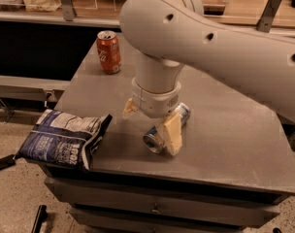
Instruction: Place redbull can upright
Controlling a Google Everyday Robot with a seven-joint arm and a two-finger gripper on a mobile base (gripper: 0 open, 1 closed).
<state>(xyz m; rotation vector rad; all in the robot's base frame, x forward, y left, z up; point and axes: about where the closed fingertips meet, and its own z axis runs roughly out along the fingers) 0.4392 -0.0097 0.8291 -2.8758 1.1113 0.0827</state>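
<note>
Silver with blue patches, the redbull can (154, 139) lies on its side on the grey bench (225, 130), near the front edge and about midway along it. One round end faces you at the front left, and the other end points back and to the right. Your pincer (151, 121) hangs right over it, pointing down from the thick white arm (210, 38) that reaches in from the upper right. Its two tan fingers are spread wide. The one on the image's right (172, 132) stands in front of the can's middle and hides part of it. The other (129, 108) sits well off to the can's left, with bare bench between them. You cannot tell whether the nearer finger touches the can, but the pincer is not clamping it. A soda can (109, 51), orange-red and wider, stands upright near the bench's back left corner, well apart from the redbull can. A crumpled dark blue and white bag (65, 139) lies at the front left corner, with part of it hanging past the edge. Below the top, the bench front shows drawers (152, 208). Behind the bench, a ledge runs across the back.
</note>
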